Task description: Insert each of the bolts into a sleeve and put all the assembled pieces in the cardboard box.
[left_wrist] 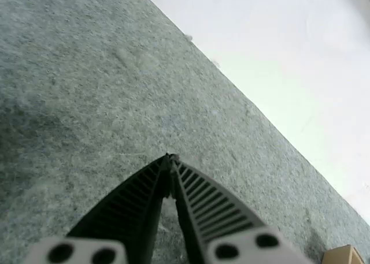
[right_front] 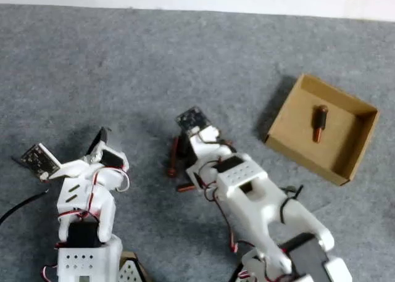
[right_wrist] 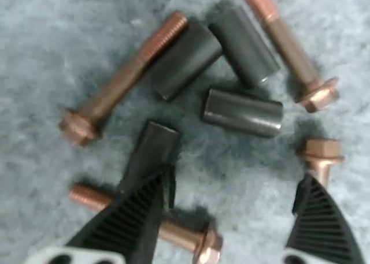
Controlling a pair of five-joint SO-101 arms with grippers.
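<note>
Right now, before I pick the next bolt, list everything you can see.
bolts: four loose, copper, lying in one cluster.
sleeves: four by my count, dark grey, mixed in among the bolts; the fourth is partly hidden.
assembled piece: one, copper bolt in a dark sleeve, inside the box.
box: one, brown cardboard, open top, far right of the high view.
mat: one, grey, covering the table.
left hand: shut, empty, over bare mat.
right hand: open, empty, just above the cluster.
</note>
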